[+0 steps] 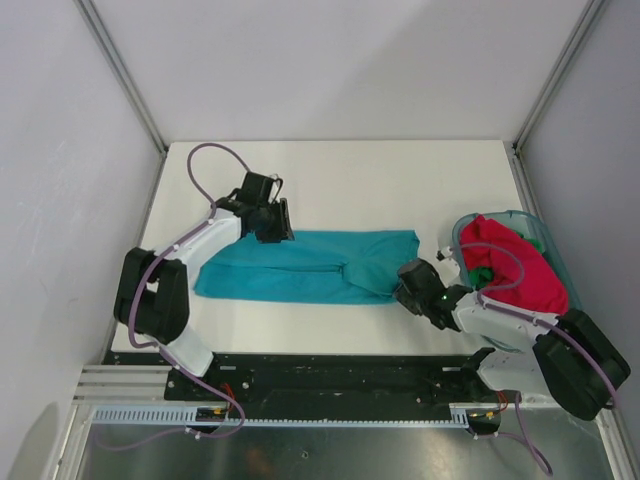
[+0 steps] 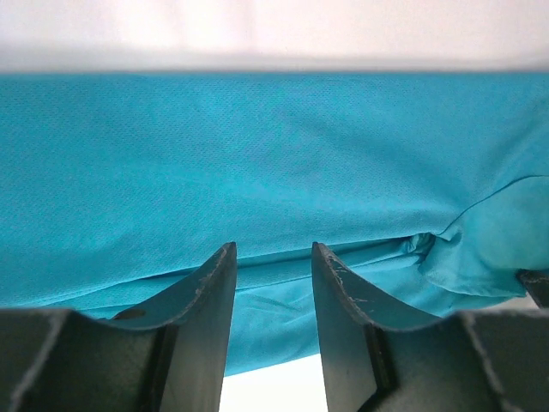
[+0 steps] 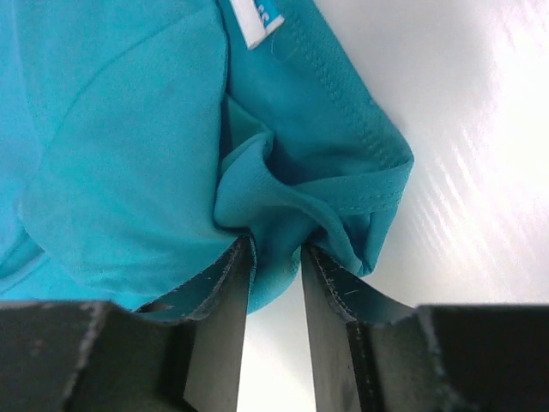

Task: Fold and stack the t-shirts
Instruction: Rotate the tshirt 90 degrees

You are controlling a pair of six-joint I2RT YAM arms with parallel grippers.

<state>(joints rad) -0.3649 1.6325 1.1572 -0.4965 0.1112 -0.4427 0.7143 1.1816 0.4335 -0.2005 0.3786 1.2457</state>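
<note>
A teal-blue t-shirt [image 1: 300, 265] lies as a long folded strip across the middle of the table. My left gripper [image 1: 272, 228] sits at its far edge. In the left wrist view its jaws [image 2: 273, 251] stand apart over flat cloth [image 2: 257, 154], and nothing is pinched between them. My right gripper [image 1: 403, 290] is at the shirt's near right corner. In the right wrist view it [image 3: 276, 249] is shut on a bunched fold of the teal shirt [image 3: 111, 154], close to a white label [image 3: 260, 21]. A magenta-red t-shirt [image 1: 515, 265] and a bit of green cloth [image 1: 484, 272] lie in the basket.
The translucent teal basket [image 1: 540, 232] stands at the right edge of the white table [image 1: 350, 180], just behind the right arm. Walls and metal frame posts [image 1: 120, 70] close in the table on three sides.
</note>
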